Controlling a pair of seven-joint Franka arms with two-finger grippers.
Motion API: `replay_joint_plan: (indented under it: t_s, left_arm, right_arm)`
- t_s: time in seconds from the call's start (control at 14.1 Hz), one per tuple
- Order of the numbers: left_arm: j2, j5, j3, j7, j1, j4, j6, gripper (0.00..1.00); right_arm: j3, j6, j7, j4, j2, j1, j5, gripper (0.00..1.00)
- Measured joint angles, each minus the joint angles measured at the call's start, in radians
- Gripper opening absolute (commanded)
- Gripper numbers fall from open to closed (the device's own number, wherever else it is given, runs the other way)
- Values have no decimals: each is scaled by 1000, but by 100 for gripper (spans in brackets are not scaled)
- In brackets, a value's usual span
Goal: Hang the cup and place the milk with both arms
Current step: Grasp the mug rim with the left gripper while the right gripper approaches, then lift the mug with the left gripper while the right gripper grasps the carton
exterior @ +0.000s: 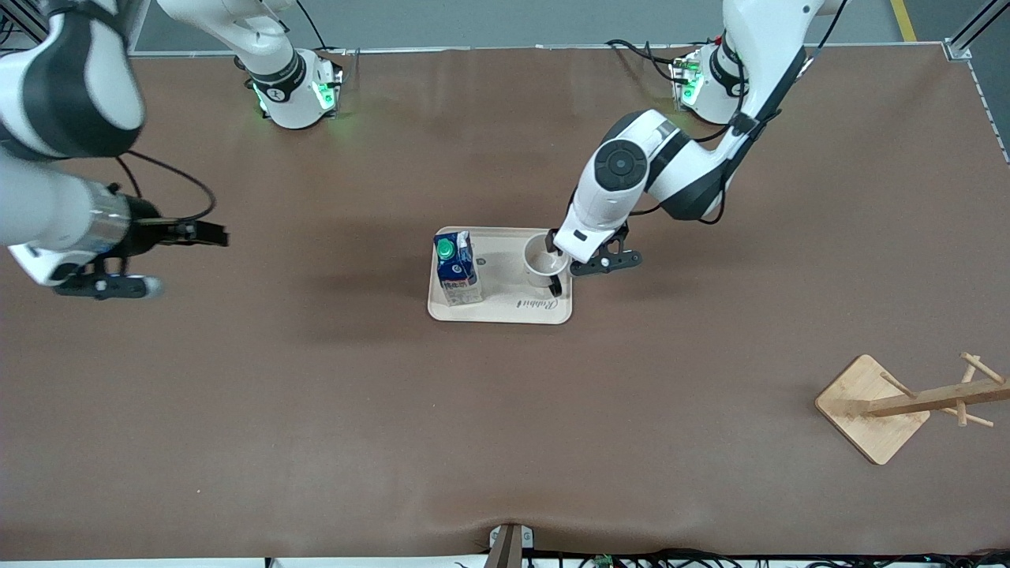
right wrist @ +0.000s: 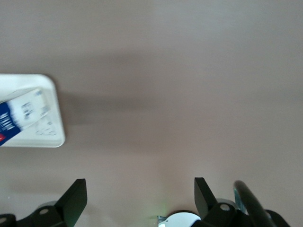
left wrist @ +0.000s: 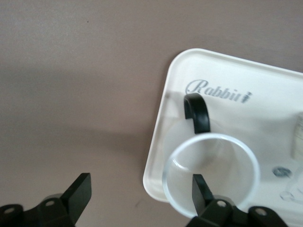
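The white cup (exterior: pixel 543 262) stands on a cream tray (exterior: pixel 505 312) at mid-table, its black handle (left wrist: pixel 198 111) pointing toward the front camera. The dark blue milk (exterior: pixel 458 268) with a green cap stands on the same tray, toward the right arm's end. My left gripper (exterior: pixel 571 265) is open and low at the cup. In the left wrist view (left wrist: pixel 140 191) one finger (left wrist: pixel 201 189) sits over the cup's (left wrist: pixel 210 175) rim and the other is over bare table beside the tray (left wrist: pixel 227 71). My right gripper (exterior: pixel 211 234) is open, empty and up over bare table toward the right arm's end.
A wooden peg rack (exterior: pixel 907 402) on a square base stands near the front camera at the left arm's end. The right wrist view shows its gripper (right wrist: pixel 139 194), a tray corner (right wrist: pixel 52 137) and part of the milk (right wrist: pixel 19 118). Brown mat covers the table.
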Motion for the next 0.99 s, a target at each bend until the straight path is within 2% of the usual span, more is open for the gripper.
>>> replay_joint_plan:
  t_s: [0.14,0.28,0.43,0.64,0.71,0.99]
  left_arm:
    - [38,23,0,-46,-11,0,37,67]
    - [64,26,0,-84,-17,0,65,51]
    - [76,28,0,-115,-24,0,77,27]
    - [84,28,0,-148,-40,3,81,4]
    - [85,30,0,-151,-43,3,81,0]
    - [86,100,1,-156,-38,20,83,0]
  right_arm:
    - [3,17,20,10,0,105,-2,100]
    - [4,67,28,10,4,170,-3,100]
    - [4,95,27,10,11,195,-3,100]
    - [4,100,26,10,24,209,-2,100]
    - [4,103,26,10,29,218,-1,100]
    - [4,173,127,9,63,294,2,100]
